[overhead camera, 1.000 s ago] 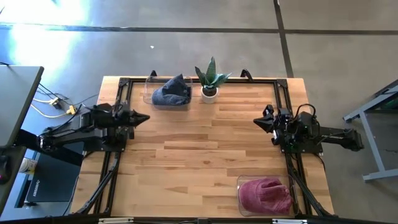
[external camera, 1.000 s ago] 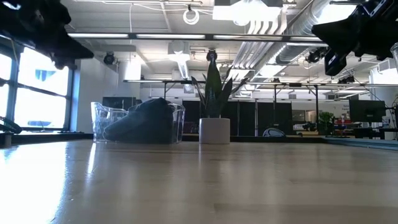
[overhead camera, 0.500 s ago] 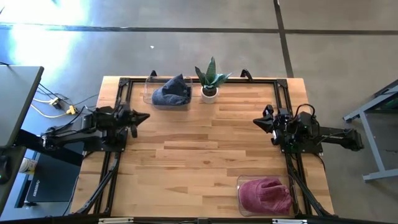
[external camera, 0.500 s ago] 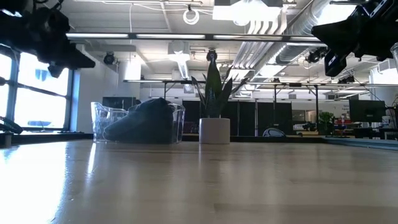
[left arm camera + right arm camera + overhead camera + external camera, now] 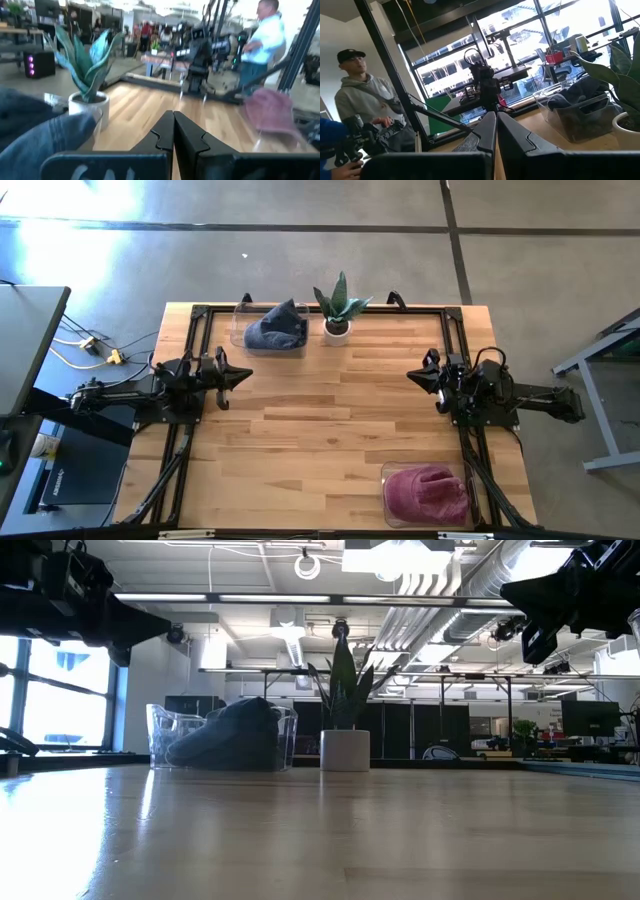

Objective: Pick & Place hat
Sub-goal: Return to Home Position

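Levelled out within the last second: the left gripper [image 5: 240, 376], swung from a slightly tilted pose to a flat one over the left side of the table [image 5: 330, 420], and reaching slightly further toward the middle. Clenched tight, with fingertips touching in the left wrist view and nothing between them.

No change at the right gripper [image 5: 415, 377], parked over the right side at the same height and heading as a second ago, and likewise clamped on nothing.

Nothing left loose on the boards. At the far edge, left of centre, a heap of blue caps [image 5: 277, 328] in the transparent bin [image 5: 240, 332], just beside the potted plant [image 5: 338, 308] and too bunched to count. At the near right corner, the red cap [image 5: 425, 490] settled in the second clear bin [image 5: 388, 476]. Neither heap disturbed over that same second.

Judged from this layout: sorting finished and only the retreat to rest outstanding. That looks mostly a matter for the left arm, apparently mid-settle.

Little risk in sight, with both arms well apart from bins and plant. Worth watching only for the left arm's final fold-back on its own side of the table.
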Motion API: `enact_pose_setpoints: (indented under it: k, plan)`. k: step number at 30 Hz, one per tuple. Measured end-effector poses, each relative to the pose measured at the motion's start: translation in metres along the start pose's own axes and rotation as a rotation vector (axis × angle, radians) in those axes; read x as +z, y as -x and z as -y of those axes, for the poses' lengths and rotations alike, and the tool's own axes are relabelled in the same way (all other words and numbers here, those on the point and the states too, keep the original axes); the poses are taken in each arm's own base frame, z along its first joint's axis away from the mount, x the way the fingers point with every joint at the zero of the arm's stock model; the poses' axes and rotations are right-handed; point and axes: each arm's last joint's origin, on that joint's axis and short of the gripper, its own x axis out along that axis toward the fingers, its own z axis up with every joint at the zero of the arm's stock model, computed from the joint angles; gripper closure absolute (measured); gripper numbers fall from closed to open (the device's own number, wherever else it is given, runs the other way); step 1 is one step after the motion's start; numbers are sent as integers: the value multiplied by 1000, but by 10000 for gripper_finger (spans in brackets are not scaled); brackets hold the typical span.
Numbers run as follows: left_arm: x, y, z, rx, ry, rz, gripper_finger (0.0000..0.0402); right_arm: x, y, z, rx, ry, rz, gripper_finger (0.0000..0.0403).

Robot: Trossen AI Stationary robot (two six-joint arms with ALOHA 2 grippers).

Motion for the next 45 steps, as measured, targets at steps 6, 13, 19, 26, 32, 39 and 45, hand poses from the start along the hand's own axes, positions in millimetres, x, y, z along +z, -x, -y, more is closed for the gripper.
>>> enact_pose_setpoints:
  k: [6,13,19,26,32,39,45]
  plan:
    - [-6,0,3,-116,-120,-69,401,0,0,0,-2,0,-3,391]
    - [-7,0,3,-131,-160,-73,401,0,0,0,-1,0,-4,391]
    - [-7,0,3,-131,-159,-73,401,0,0,0,-1,0,-4,391]
    - [-8,0,3,-131,-159,-74,401,0,0,0,-1,0,-4,391]
    - [-8,0,3,-130,-159,-74,401,0,0,0,-2,0,-3,391]
    - [-8,0,3,-130,-158,-74,401,0,0,0,-1,0,-4,391]
    - [-8,0,3,-130,-158,-74,401,-1,1,-1,9,6,-8,391]
